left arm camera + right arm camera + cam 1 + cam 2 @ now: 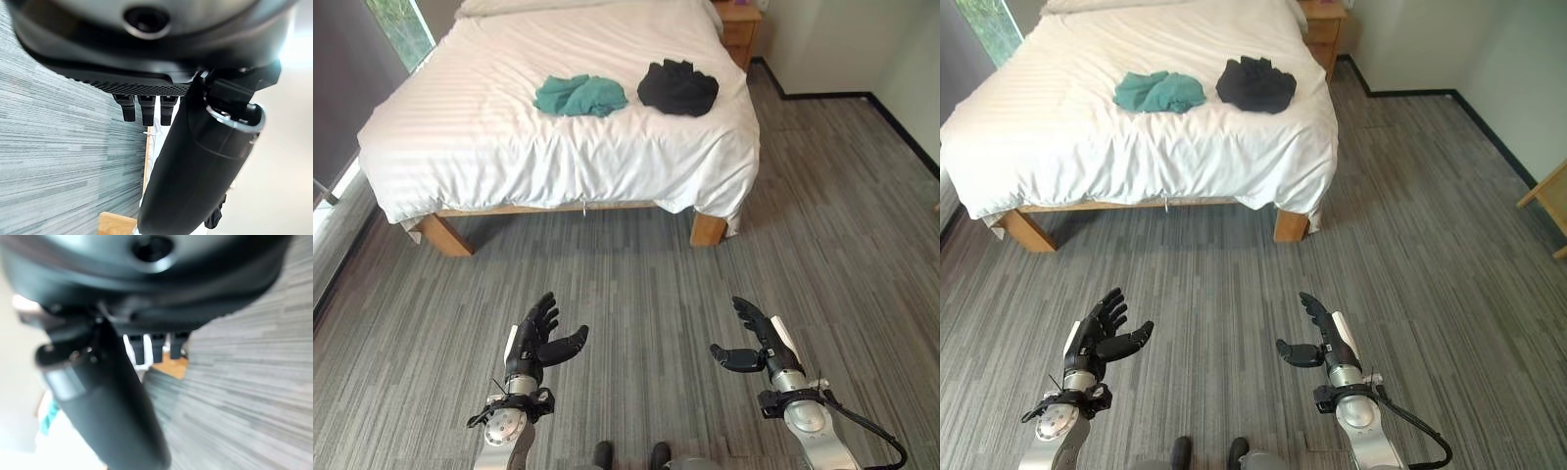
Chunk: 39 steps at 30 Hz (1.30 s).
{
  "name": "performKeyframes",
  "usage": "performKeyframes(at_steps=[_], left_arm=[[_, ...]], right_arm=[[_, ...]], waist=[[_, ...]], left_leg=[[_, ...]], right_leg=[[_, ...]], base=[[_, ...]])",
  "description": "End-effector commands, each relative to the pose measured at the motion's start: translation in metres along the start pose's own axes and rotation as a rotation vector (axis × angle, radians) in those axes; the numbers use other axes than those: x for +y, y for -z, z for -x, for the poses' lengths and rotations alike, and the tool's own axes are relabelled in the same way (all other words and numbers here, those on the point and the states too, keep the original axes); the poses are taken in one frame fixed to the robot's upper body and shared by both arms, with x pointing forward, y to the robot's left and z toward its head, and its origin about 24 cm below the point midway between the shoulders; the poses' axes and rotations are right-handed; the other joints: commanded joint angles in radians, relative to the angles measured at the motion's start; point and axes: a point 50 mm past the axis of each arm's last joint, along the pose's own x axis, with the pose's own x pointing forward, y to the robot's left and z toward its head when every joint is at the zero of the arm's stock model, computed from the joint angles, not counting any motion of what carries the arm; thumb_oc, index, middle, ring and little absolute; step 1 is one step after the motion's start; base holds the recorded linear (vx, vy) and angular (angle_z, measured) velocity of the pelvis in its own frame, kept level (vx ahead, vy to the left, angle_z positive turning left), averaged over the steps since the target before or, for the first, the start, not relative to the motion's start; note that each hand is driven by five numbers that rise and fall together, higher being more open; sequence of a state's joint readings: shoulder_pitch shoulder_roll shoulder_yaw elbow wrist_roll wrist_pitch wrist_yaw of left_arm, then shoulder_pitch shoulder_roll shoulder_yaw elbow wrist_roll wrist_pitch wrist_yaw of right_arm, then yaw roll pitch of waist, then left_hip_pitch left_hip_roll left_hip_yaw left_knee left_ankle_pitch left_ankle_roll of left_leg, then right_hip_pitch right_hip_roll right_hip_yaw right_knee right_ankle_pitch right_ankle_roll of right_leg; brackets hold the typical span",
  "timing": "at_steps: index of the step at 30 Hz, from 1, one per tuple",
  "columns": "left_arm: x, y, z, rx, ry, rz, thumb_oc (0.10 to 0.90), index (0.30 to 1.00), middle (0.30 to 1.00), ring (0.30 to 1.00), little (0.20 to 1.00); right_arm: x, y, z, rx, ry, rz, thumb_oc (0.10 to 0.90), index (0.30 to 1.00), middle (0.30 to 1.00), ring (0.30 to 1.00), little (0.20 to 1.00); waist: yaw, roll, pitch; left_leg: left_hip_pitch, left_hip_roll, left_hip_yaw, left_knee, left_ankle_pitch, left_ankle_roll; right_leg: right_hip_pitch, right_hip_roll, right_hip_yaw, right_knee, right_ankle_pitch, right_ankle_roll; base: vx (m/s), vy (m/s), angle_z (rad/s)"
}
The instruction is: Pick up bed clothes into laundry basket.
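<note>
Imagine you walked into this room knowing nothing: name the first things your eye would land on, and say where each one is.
The white bed fills the far side of the room, and two crumpled garments lie side by side near its foot: a teal one to the left and a black one to the right. Nearer the camera, over the grey striped floor, the left hand and right hand are raised with fingers relaxed, holding nothing.

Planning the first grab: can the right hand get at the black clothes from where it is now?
Probably not yet. The right hand hangs open over the floor, well short of the bed; the black clothes lie near the foot of the bed. Nothing blocks the way.
</note>
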<state>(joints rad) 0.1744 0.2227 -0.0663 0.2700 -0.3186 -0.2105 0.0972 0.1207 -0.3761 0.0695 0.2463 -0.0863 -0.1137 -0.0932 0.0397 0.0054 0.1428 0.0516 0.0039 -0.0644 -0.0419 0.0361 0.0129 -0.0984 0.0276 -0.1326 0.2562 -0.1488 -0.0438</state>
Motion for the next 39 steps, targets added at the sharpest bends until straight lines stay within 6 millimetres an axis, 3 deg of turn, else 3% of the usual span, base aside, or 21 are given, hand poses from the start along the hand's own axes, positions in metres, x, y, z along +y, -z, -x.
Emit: performKeyframes(at_steps=[1, 13, 16, 17, 18, 20, 21, 24, 25, 27, 30, 35, 37, 39], left_arm=[[0.015, -0.029, -0.01, -0.153, -0.042, -0.055, 0.8, 0.9, 0.9, 0.9, 0.9], [0.019, -0.027, -0.01, -0.143, -0.076, -0.086, 0.8, 0.9, 0.9, 0.9, 0.9], [0.019, -0.035, -0.013, -0.172, -0.074, -0.104, 0.8, 0.9, 0.9, 0.9, 0.9], [0.02, -0.038, -0.014, -0.187, -0.083, -0.099, 0.8, 0.9, 0.9, 0.9, 0.9], [0.02, -0.04, -0.015, -0.193, -0.087, -0.096, 0.8, 0.9, 0.9, 0.9, 0.9], [0.02, -0.04, -0.015, -0.194, -0.087, -0.096, 0.8, 0.9, 0.9, 0.9, 0.9], [0.02, -0.042, -0.017, -0.2, -0.087, -0.103, 0.8, 0.9, 0.9, 0.9, 0.9], [0.019, -0.044, -0.018, -0.206, -0.084, -0.102, 0.8, 0.9, 0.9, 0.9, 0.9], [0.018, -0.045, -0.019, -0.207, -0.083, -0.098, 0.8, 0.9, 0.9, 0.9, 0.9], [0.017, -0.044, -0.02, -0.201, -0.079, -0.098, 0.8, 0.9, 0.9, 0.9, 0.9], [0.016, -0.041, -0.021, -0.188, -0.069, -0.109, 0.8, 0.9, 0.9, 0.9, 0.9], [0.015, -0.035, -0.018, -0.17, -0.071, -0.109, 0.8, 0.9, 0.9, 0.9, 0.9], [0.012, -0.028, -0.015, -0.149, -0.074, -0.095, 0.8, 0.9, 0.9, 0.9, 0.9], [0.01, -0.028, -0.015, -0.149, -0.079, -0.064, 0.8, 0.9, 0.9, 0.9, 0.9]], right_arm=[[-0.01, -0.033, -0.004, -0.188, 0.077, -0.051, 0.8, 0.9, 0.9, 0.9, 0.9], [-0.004, -0.03, -0.004, -0.167, 0.076, -0.065, 0.8, 0.9, 0.9, 0.9, 0.9], [-0.006, -0.034, -0.005, -0.18, 0.085, -0.058, 0.8, 0.9, 0.9, 0.9, 0.9], [-0.007, -0.038, -0.008, -0.19, 0.09, -0.055, 0.8, 0.9, 0.9, 0.9, 0.9], [-0.007, -0.04, -0.009, -0.199, 0.092, -0.055, 0.8, 0.9, 0.9, 0.9, 0.9], [-0.007, -0.041, -0.01, -0.2, 0.092, -0.055, 0.8, 0.9, 0.9, 0.9, 0.9], [-0.006, -0.045, -0.011, -0.214, 0.096, -0.067, 0.8, 0.9, 0.9, 0.9, 0.9], [-0.006, -0.046, -0.011, -0.217, 0.093, -0.07, 0.8, 0.9, 0.9, 0.9, 0.9], [-0.009, -0.048, -0.012, -0.228, 0.1, -0.072, 0.8, 0.9, 0.9, 0.9, 0.9], [-0.013, -0.05, -0.012, -0.238, 0.106, -0.073, 0.8, 0.9, 0.9, 0.9, 0.9], [-0.022, -0.055, -0.012, -0.261, 0.122, -0.043, 0.8, 0.9, 0.9, 0.9, 0.9], [-0.037, -0.062, -0.012, -0.29, 0.156, 0.005, 0.8, 0.9, 0.9, 0.9, 0.9], [-0.042, -0.071, -0.012, -0.327, 0.164, 0.016, 0.8, 0.9, 0.9, 0.9, 0.9], [-0.044, -0.079, -0.014, -0.363, 0.162, 0.024, 0.8, 0.9, 0.9, 0.9, 0.9]], waist=[[0.005, -0.066, -0.061], [0.01, -0.066, -0.039], [0.009, -0.067, -0.015], [0.001, -0.064, 0.014], [-0.001, -0.057, 0.029], [-0.001, -0.058, 0.029], [-0.003, -0.042, 0.042], [-0.012, -0.048, 0.036], [-0.028, -0.063, 0.033], [-0.048, -0.079, 0.031], [-0.09, -0.065, 0.034], [-0.133, -0.054, 0.022], [-0.146, -0.029, 0.003], [-0.139, -0.002, 0.005]], left_leg=[[0.106, -0.079, 0.019, -0.041, -0.097, 0.018], [0.082, -0.102, 0.019, -0.041, -0.081, 0.043], [0.081, -0.113, 0.014, -0.038, -0.078, 0.057], [0.089, -0.12, 0.012, -0.039, -0.077, 0.069], [0.089, -0.115, 0.015, -0.039, -0.073, 0.074], [0.086, -0.117, 0.016, -0.038, -0.073, 0.074], [0.089, -0.099, 0.021, -0.037, -0.074, 0.074], [0.107, -0.098, 0.01, -0.04, -0.088, 0.071], [0.128, -0.113, -0.014, -0.043, -0.108, 0.07], [0.169, -0.126, -0.053, -0.045, -0.147, 0.063], [0.24, -0.103, -0.121, -0.045, -0.202, 0.044], [0.325, -0.084, -0.198, -0.045, -0.27, 0.029], [0.341, -0.049, -0.198, -0.011, -0.254, 0.009], [0.28, -0.037, -0.152, 0.118, -0.173, -0.036]], right_leg=[[0.132, -0.041, 0.043, -0.324, 0.231, 0.116], [0.07, -0.07, 0.046, -0.242, 0.237, 0.132], [-0.01, -0.09, 0.051, -0.116, 0.27, 0.164], [-0.08, -0.111, 0.056, 0.002, 0.354, 0.209], [-0.121, -0.123, 0.049, 0.064, 0.382, 0.224], [-0.127, -0.126, 0.051, 0.072, 0.379, 0.225], [-0.172, -0.152, 0.007, 0.135, 0.359, 0.211], [-0.189, -0.142, -0.024, 0.097, 0.32, 0.184], [-0.209, -0.1, -0.013, 0.005, 0.308, 0.169], [-0.235, -0.088, -0.012, -0.155, 0.341, 0.171], [-0.291, -0.094, -0.033, -0.315, 0.419, 0.204], [-0.326, -0.117, -0.039, -0.33, 0.472, 0.213], [-0.303, -0.112, -0.056, -0.32, 0.51, 0.198], [-0.265, -0.093, -0.077, -0.318, 0.496, 0.181]], base=[[0.0, 0.0, 0.0], [-0.06, 0.039, -0.02], [-0.09, 0.071, -0.13], [-0.09, 0.099, -0.05], [-0.09, 0.097, -0.05], [-0.01, 0.042, -0.02], [0.08, 0.067, 0.01], [0.17, 0.021, 0.05], [0.31, -0.028, 0.29], [0.45, -0.06, 0.49], [0.49, -0.086, 0.73], [0.4, -0.145, 0.32], [0.58, -0.351, 0.81], [0.34, -0.221, 0.62]])
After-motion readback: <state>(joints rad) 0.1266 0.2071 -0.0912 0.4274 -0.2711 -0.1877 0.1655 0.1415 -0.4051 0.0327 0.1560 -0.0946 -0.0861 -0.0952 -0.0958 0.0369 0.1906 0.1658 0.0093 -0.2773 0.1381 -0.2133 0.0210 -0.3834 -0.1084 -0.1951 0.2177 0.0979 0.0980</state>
